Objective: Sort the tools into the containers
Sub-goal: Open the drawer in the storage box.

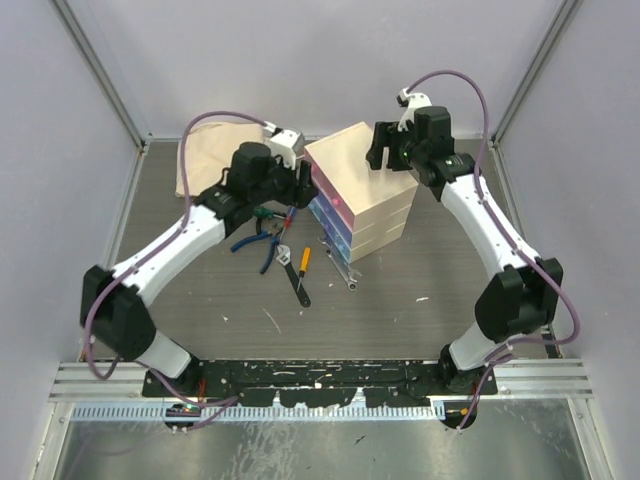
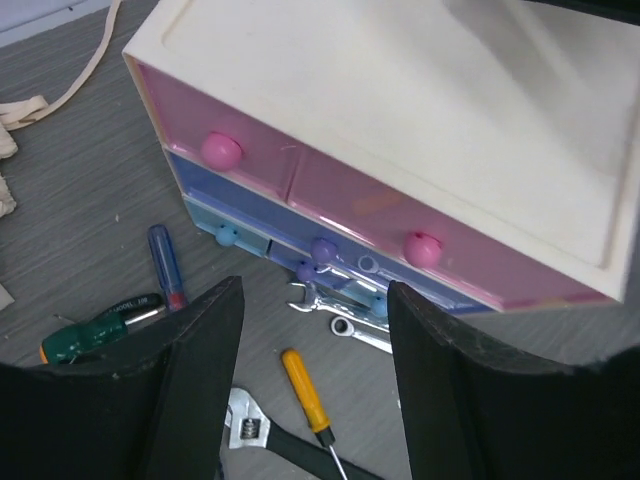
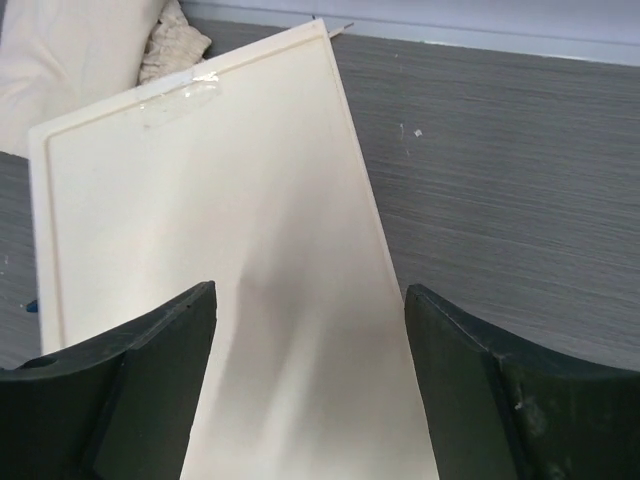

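Grey table [image 1: 420,270] carries the cream chest [image 1: 365,175] near its middle; the tools [image 1: 264,243] lie just before its front, orange-handled screwdriver [image 2: 305,388] among them. My left gripper [image 2: 315,290] hangs released, empty, facing the pink drawers [image 2: 255,165]; my right gripper [image 3: 310,295] is released too, above the chest's top.

Smooth cream plastic chest [image 2: 400,100]; glossy translucent pink drawers [image 2: 260,160]; shiny metal spanners [image 2: 356,332]; matt grey grained table [image 3: 520,180]; creased cloth bag [image 3: 70,70]
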Available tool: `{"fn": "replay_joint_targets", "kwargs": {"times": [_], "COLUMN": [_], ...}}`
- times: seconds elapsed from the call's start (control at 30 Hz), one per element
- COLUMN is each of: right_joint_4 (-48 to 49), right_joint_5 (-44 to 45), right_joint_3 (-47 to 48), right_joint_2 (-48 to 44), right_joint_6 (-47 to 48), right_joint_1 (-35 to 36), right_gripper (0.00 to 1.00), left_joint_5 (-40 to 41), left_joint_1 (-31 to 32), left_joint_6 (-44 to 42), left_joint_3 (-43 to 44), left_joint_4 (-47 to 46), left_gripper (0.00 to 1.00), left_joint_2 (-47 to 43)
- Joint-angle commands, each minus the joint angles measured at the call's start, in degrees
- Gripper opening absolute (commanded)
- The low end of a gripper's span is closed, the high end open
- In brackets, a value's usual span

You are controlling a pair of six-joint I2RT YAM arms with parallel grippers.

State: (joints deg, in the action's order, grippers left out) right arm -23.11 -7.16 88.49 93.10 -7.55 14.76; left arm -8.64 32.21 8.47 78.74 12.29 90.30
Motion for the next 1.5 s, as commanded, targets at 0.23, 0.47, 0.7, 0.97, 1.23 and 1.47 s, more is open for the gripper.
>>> {"fn": "replay_joint_targets", "kwargs": {"times": [0.23,0.47,0.7,0.97,1.23,1.47], "right_joint_4": [3.12,0.05,0.18,2.47,0.96,-2.38], "right_joint_5": [2.52,-4.33,-5.40,-10.17,-2.92,5.89], "right_joint_3": [-9.17,-11.68,-13.65,-12.20,-11.81,-10.19], "right_joint_2": [-14.44,-17.15,-17.73,-16.90,-13.93,-11.12], "right_joint_6": [-1.36,-1.24,-2.71,-2.52,1.09,5.88], "right_joint_1": [0.33,0.44,0.40,0.48,4.06,6.98], "right_gripper": [0.81,0.78,0.75,0.64,0.62,0.69], "left_joint_5": [-1.55,-6.74,-7.01,-8.50,-9.69,-10.95], "left_joint_1": [0.27,0.38,0.57,0.74,0.84,0.85], "left_joint_6": [10.16,13.00,15.83,18.93,21.33,23.00], "left_joint_3": [-12.98,-14.42,-14.06,-11.45,-10.79,-12.42], "left_joint_4": [-9.55,-12.73,-17.47,-22.27,-25.92,-29.08], "left_gripper": [0.64,0.63,0.62,0.56,0.52,0.53], "left_joint_2": [-16.07,-13.37,-9.26,-2.52,0.47,0.78]}}
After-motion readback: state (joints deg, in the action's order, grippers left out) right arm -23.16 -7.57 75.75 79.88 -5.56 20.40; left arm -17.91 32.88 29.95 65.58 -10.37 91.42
